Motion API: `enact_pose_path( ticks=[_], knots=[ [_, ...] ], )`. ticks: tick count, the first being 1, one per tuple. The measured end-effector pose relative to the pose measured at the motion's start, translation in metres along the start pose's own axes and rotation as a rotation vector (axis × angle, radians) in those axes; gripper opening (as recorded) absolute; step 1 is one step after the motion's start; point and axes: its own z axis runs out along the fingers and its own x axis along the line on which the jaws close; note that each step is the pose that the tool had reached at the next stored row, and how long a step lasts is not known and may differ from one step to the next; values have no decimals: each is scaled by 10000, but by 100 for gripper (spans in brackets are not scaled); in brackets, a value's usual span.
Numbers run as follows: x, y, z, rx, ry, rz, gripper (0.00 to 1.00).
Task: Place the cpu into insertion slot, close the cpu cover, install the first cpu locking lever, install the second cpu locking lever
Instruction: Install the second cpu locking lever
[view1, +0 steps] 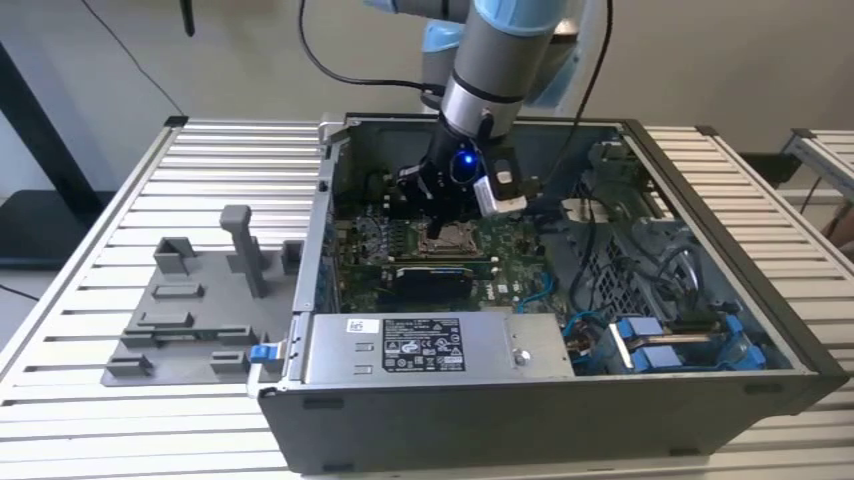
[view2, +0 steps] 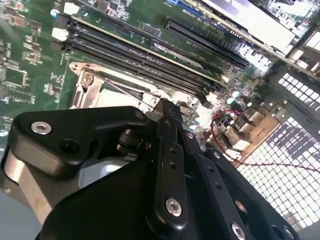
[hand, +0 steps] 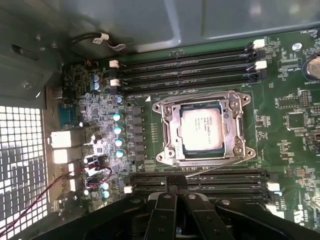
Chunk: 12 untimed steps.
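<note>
claw (hand: 172, 192): you see it just above the insertion slot (hand: 204, 129), fingers pressed together, holding nothing | cpu (hand: 201, 129): seated in slot | cpu cover (hand: 172, 131): down over it

1. The arm (view1: 501, 40) comes down steeply from the top of the exterior view, its pale blue and grey segments ending in a black wrist with a lit blue light.
2. The gripper (view1: 437, 222) points downward, just above the cpu (view1: 449, 238).
3. In both wrist views its black fingers (hand: 166, 187) meet at the tips, holding nothing.
</note>
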Motion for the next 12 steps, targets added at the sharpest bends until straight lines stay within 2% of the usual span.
enact_pose_path(
  ticks=[7, 12],
  knots=[
    [43, -14, 128, 1, 0, 1, 11],
    [41, -15, 151, -2, -13, -1, 11]
  ],
)
